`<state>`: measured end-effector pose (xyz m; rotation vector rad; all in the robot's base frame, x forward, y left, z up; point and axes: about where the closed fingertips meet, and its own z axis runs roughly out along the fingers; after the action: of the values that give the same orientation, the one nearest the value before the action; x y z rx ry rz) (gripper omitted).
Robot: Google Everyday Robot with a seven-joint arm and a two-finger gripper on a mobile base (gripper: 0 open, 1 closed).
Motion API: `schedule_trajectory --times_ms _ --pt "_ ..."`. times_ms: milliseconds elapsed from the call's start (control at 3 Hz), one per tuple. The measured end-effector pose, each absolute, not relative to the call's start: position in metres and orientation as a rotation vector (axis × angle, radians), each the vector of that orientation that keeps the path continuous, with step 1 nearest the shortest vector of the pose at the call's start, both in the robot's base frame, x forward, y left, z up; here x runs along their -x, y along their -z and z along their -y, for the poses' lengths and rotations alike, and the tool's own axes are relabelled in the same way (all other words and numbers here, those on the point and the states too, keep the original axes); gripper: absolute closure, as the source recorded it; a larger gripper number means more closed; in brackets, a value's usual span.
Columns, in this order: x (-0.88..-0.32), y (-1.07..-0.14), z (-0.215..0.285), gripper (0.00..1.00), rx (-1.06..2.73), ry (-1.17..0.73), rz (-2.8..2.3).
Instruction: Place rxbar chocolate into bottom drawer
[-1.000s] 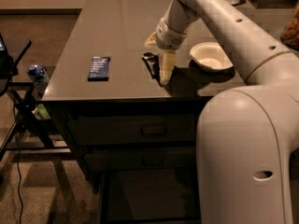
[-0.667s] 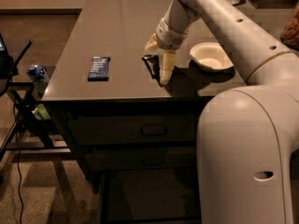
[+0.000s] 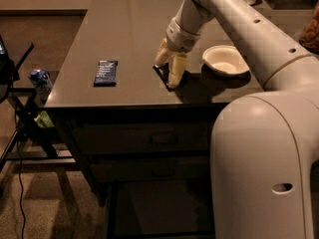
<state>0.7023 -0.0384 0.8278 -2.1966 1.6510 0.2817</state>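
1. The gripper has partly closed since a second ago, and the black bar has shifted slightly; arm and other objects sit where they were.
2. Gripper (image 3: 168,66) is down at the counter (image 3: 124,29), near its front edge, left of the white bowl (image 3: 225,59).
3. Its two pale fingers (image 3: 176,71) are closing on the rxbar chocolate (image 3: 161,73), one on each side; the black bar shows as a dark sliver between them, low on the counter surface.
4. Blue-wrapped bar (image 3: 105,72) lies flat on the counter, well to the left of the gripper, apart from it.
5. Bottom drawer (image 3: 149,208) stands pulled out below the two handled drawers (image 3: 164,138), dark floor showing.
6. Robot's white body (image 3: 264,168) fills the lower right, hiding the counter's right end.
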Motion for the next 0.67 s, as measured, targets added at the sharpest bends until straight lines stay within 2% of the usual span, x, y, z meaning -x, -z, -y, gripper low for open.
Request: schedule_trajectory --times_ms 333,667 --pt "-0.7023 -0.8278 0.0384 0.89 2.197 -0.282 -1.651" --pt "-0.7023 -0.8278 0.0384 1.0 2.197 -0.282 -1.651"
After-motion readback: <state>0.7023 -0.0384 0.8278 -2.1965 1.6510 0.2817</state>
